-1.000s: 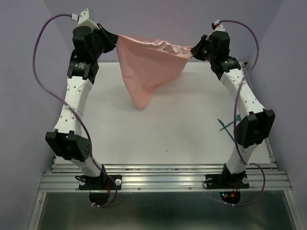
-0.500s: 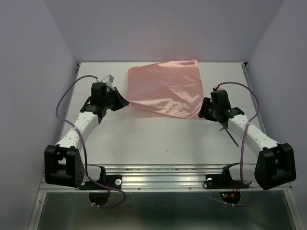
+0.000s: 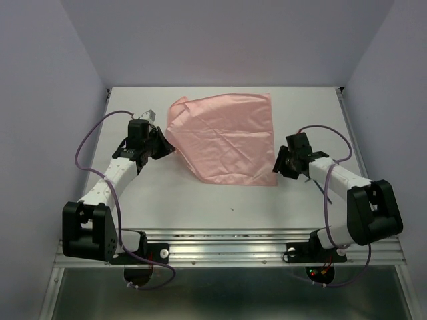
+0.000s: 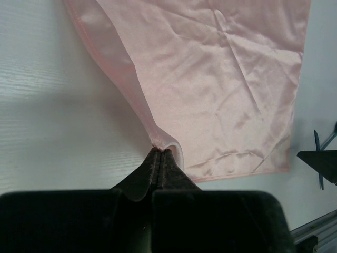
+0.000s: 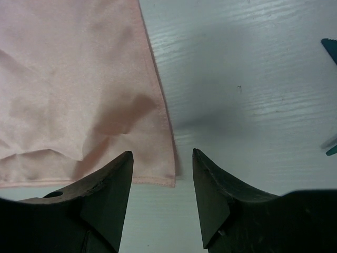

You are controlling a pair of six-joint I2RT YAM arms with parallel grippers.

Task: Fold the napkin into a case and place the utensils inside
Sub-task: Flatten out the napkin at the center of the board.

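Note:
The salmon-pink napkin (image 3: 227, 140) lies spread on the white table (image 3: 200, 200), with its left part lifted in a fold. That fold runs to my left gripper (image 3: 169, 145), which is shut on the cloth's corner; in the left wrist view the napkin (image 4: 221, 79) bunches right at the closed tips (image 4: 159, 153). My right gripper (image 3: 277, 167) stands open just behind the napkin's near right corner (image 5: 158, 168), with nothing between its fingers (image 5: 162, 158). Dark-teal utensils (image 5: 330, 48) show only as tips at the right wrist view's edge. The right arm hides most of them from above.
Purple cables (image 3: 83, 150) loop beside both arms. Lilac walls (image 3: 40, 100) close in the table on the left, back and right. The metal rail (image 3: 227, 248) with the arm bases runs along the near edge.
Both arms came down from holding the napkin in the air and laid it out on the table. The right gripper opened and let go of its corner; the left still grips.

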